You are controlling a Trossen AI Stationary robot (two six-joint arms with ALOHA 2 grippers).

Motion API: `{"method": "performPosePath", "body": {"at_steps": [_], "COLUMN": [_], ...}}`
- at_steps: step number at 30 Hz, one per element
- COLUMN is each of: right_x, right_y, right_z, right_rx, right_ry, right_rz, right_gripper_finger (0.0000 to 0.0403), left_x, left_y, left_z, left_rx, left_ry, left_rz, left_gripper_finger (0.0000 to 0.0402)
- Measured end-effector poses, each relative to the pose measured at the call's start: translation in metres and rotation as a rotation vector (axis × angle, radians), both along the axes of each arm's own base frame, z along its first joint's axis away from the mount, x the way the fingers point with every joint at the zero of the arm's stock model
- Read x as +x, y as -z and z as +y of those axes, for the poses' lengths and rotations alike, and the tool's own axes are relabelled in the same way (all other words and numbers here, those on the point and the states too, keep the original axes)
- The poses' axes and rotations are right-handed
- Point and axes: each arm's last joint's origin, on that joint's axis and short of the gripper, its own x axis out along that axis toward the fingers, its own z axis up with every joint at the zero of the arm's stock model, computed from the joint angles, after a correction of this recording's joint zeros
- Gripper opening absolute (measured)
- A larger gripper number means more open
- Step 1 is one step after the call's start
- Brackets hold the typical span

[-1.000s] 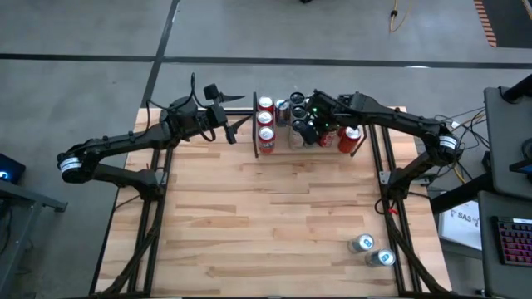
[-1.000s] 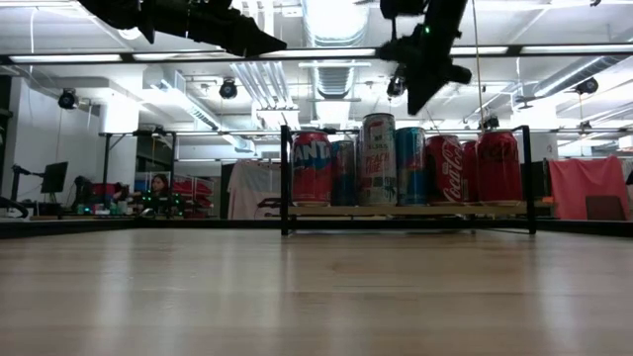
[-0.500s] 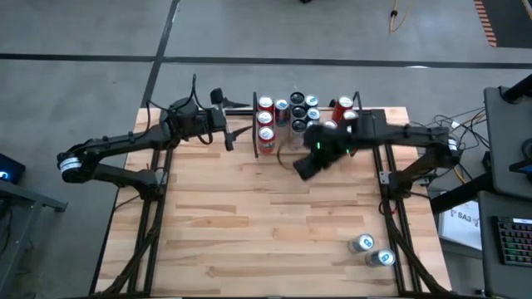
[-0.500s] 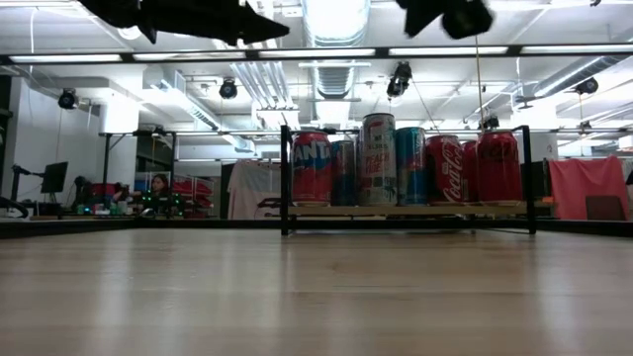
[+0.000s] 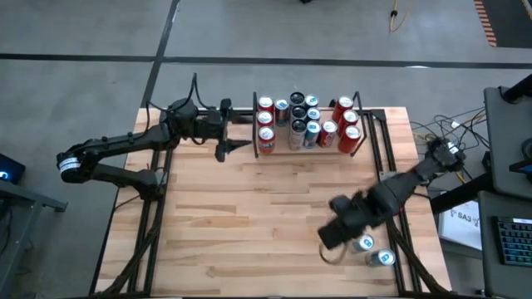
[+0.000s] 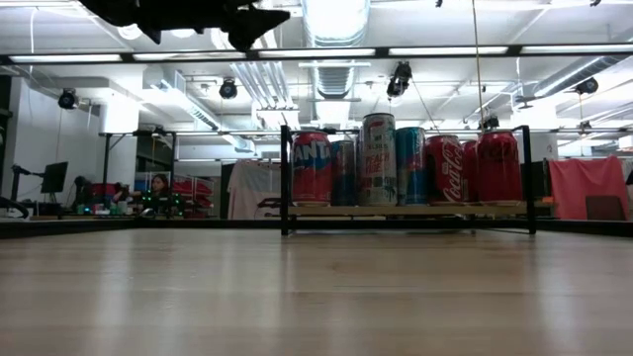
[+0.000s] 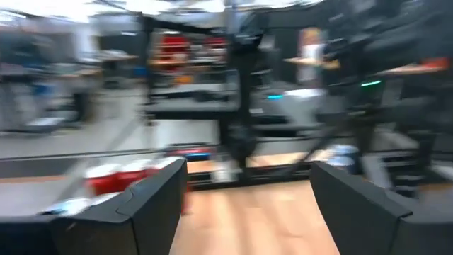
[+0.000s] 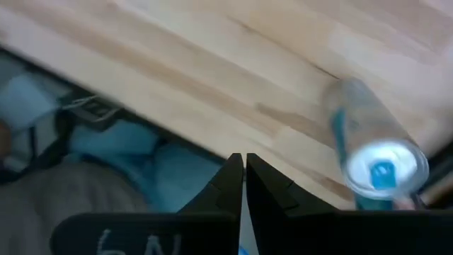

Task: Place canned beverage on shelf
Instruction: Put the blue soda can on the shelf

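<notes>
The shelf point(image 6: 406, 210), a small light-wood board with black side rails point(image 5: 254, 133), stands at the table's far edge and carries several upright cans point(image 5: 303, 124). Two silver-topped cans point(image 5: 362, 243) point(image 5: 383, 257) stand upright on the tabletop near the front right corner. My right gripper point(image 5: 330, 236) hovers shut just left of them, tipped downward. Its wrist view shows the shut fingers point(image 8: 243, 170) with one can point(image 8: 375, 159) off to the side. My left gripper point(image 5: 229, 143) stands open and level beside the shelf's left end, with nothing between its fingers point(image 7: 248, 205).
Black frame rails run along the table's left edge point(image 5: 154, 208) and right edge point(image 5: 391, 208). The wide stretch of wooden tabletop point(image 5: 249, 224) between the shelf and the front edge bears nothing. Beyond the right edge stands a desk with a keyboard point(image 5: 515, 241).
My right gripper has swung from among the cans on the shelf toward the table's near right corner, turning as it went, and has stayed shut. It now hangs beside the two loose cans. My left gripper has swung to point more toward the table's front beside the shelf's left end.
</notes>
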Motion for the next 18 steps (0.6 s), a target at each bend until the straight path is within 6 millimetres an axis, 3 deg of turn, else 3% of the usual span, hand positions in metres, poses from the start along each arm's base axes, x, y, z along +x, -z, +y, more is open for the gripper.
{"method": "performPosePath", "body": {"at_steps": [4, 8, 18], "right_x": [-0.025, -0.046, -0.051], "right_y": [0.020, 0.034, 0.040], "right_z": [0.023, 0.035, 0.039], "right_rx": [-0.055, -0.113, -0.125], "right_ry": [0.076, 0.101, 0.066], "right_rz": [0.122, 0.212, 0.214], "right_gripper_finger": [0.0009, 0.0009, 0.0009], "left_x": [0.000, 0.003, 0.009], "left_y": [0.001, 0.004, 0.004], "left_z": [-0.006, -0.015, -0.037], "left_rx": [-0.059, -0.076, -0.073], "left_ry": [0.169, 0.218, 0.310], "left_rz": [0.015, 0.028, 0.030], "left_gripper_finger": [0.0283, 0.0283, 0.0283]}}
